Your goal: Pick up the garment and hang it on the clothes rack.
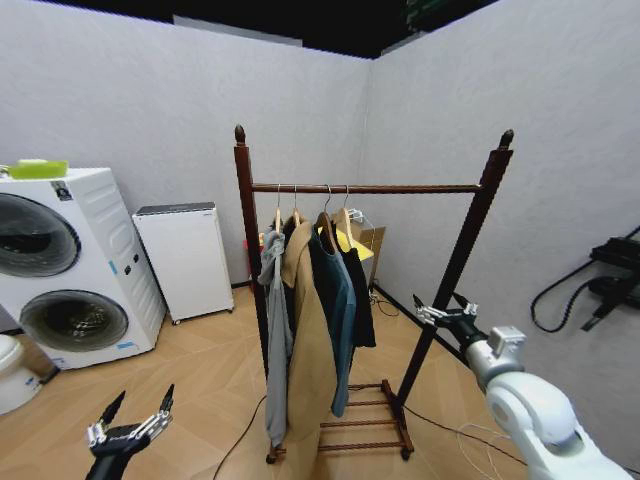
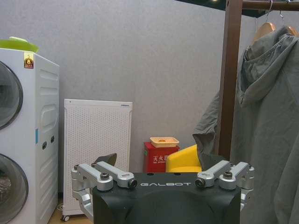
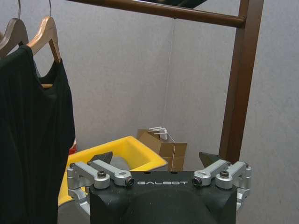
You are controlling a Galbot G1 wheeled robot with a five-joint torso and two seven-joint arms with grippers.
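Note:
The black garment (image 1: 357, 288) hangs on a light wooden hanger (image 1: 345, 222) at the right end of the row of clothes on the clothes rack (image 1: 400, 188). My right gripper (image 1: 440, 303) stands open and empty to the right of it, near the rack's right post. Seen from the right wrist, the garment (image 3: 32, 140) hangs from the rail (image 3: 163, 10), apart from the open gripper (image 3: 156, 158). Low at the left, my left gripper (image 1: 143, 402) is open and empty, well clear of the rack. The left wrist view shows this gripper (image 2: 161, 161) facing the wall to the left of the rack's left post (image 2: 231, 79).
A grey hooded garment (image 2: 271, 116), a tan coat (image 1: 305, 320) and a dark blue coat (image 1: 335, 300) hang left of the black one. Stacked washing machines (image 1: 60, 260) and a white appliance (image 1: 185, 260) stand at the left wall. A yellow bin (image 3: 126, 151) and cardboard box (image 3: 161, 144) sit behind the rack; cables (image 1: 450, 425) lie on the floor.

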